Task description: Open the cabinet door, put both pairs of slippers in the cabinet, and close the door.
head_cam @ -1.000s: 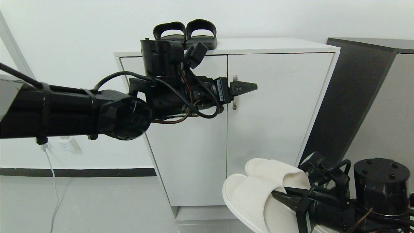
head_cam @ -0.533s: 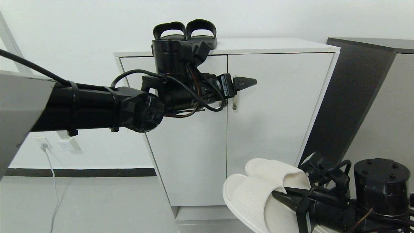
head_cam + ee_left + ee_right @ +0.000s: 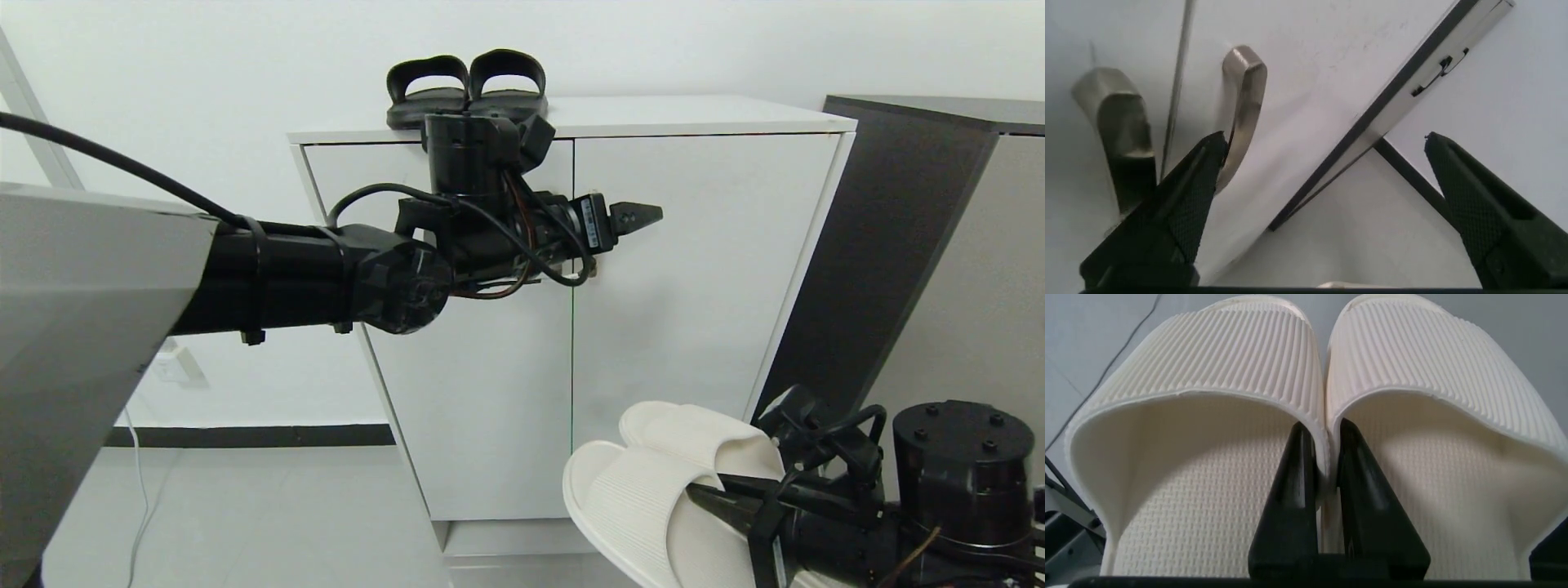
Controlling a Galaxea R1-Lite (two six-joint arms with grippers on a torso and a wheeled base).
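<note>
Cabinet: a white cabinet (image 3: 694, 286) with two doors (image 3: 482, 392), both closed, a thin seam between them.
Neighbouring unit: a dark grey unit (image 3: 898, 245) stands right beside the cabinet on the robot's right.
White slippers: a pair of ribbed white slippers (image 3: 653, 482), held side by side in the air low in front of the right-hand door, toes pointing mostly to the robot's left.
Black slippers: a pair of black slippers (image 3: 469, 82) sits on the cabinet top, above the left-hand door, near the front edge.
Left gripper: the left gripper (image 3: 1323, 143) is at handle height, just past the seam in front of the right-hand door, with its fingers spread wide apart.
Right gripper: the right gripper (image 3: 1323, 498) has its fingers pressed together on the touching inner walls of the white slippers.
Handles: two curved metal handles (image 3: 1245, 106) flank the seam; one left fingertip (image 3: 1204, 175) lies just beside one, and contact is hard to judge.
Label: a small white label (image 3: 600, 233) on the left wrist; its print looks too small to read.
</note>
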